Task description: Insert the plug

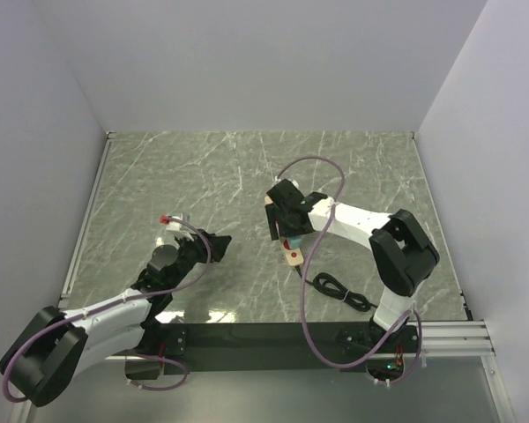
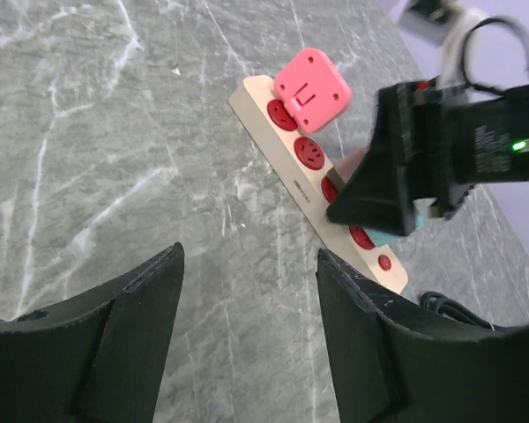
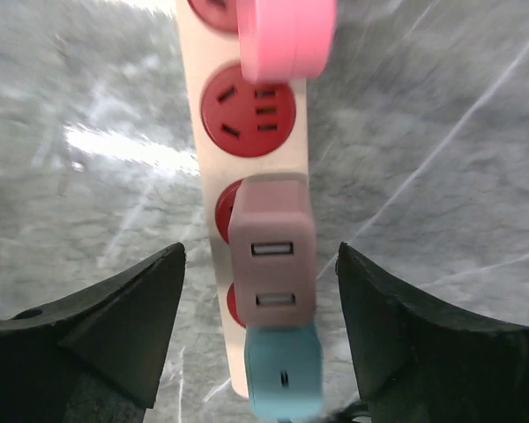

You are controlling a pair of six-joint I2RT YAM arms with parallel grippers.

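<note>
A cream power strip (image 3: 189,79) with red sockets lies on the marble table; it also shows in the top view (image 1: 293,256) and the left wrist view (image 2: 307,189). A bright pink plug (image 3: 286,35) sits at its far end. A dusty pink USB adapter (image 3: 271,247) sits on the strip over two sockets, with a light blue plug (image 3: 284,383) just in front of it. My right gripper (image 3: 260,291) is open above the strip, its fingers on either side of the adapter and apart from it. My left gripper (image 2: 251,300) is open and empty over bare table, left of the strip.
The strip's black cable (image 1: 339,289) lies coiled near the right arm's base. A small white and red part (image 1: 172,220) sits on the left arm's wrist. White walls close in the table on three sides.
</note>
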